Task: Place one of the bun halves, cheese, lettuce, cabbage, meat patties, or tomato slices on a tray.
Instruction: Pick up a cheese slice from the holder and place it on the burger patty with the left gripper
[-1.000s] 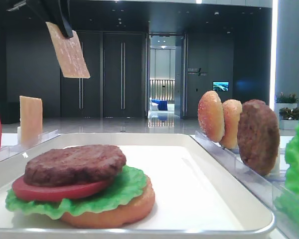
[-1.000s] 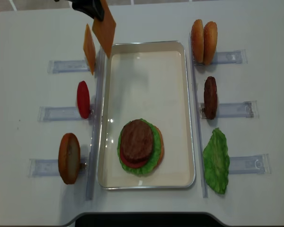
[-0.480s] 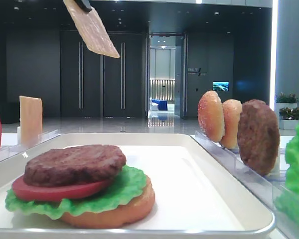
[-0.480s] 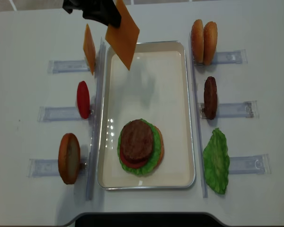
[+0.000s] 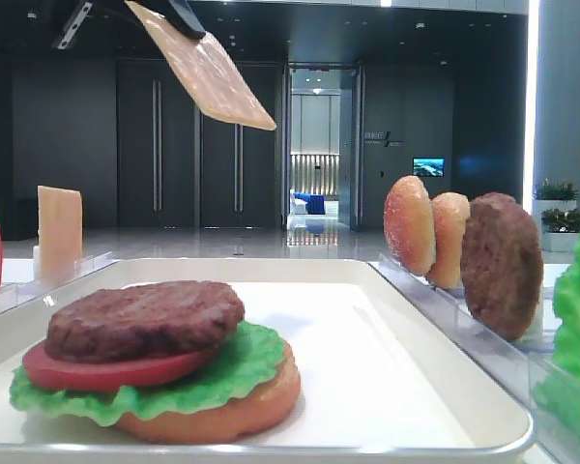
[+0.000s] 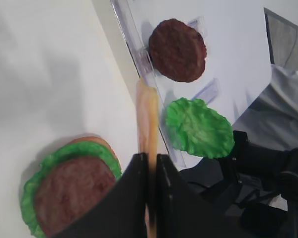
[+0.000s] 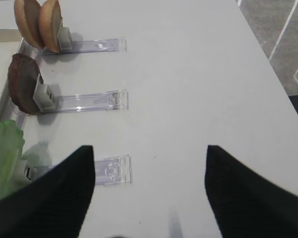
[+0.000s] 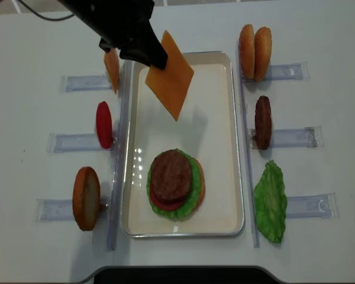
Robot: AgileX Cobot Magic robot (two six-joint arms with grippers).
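My left gripper [image 8: 156,58] is shut on a corner of a pale orange cheese slice [image 8: 170,83], which hangs tilted in the air over the far end of the white tray [image 8: 239,148]. In the left wrist view the cheese [image 6: 147,111] shows edge-on, pinched between the black fingers [image 6: 133,188]. Near the tray's front sits a stack: a meat patty [image 8: 171,176] on tomato, lettuce and a bun half. My right gripper [image 7: 149,148] stands open over bare table, with nothing between its fingers.
Clear holder strips flank the tray. On the left stand a second cheese slice [image 8: 111,68], a tomato slice [image 8: 104,124] and a bun half [image 8: 86,198]. Two bun halves [image 8: 254,44], a patty [image 8: 262,122] and a lettuce leaf [image 8: 270,201] are on the right.
The left gripper has carried the cheese from beside the left holders rightward over the tray, and the slice has tilted flatter. Nothing else has moved.
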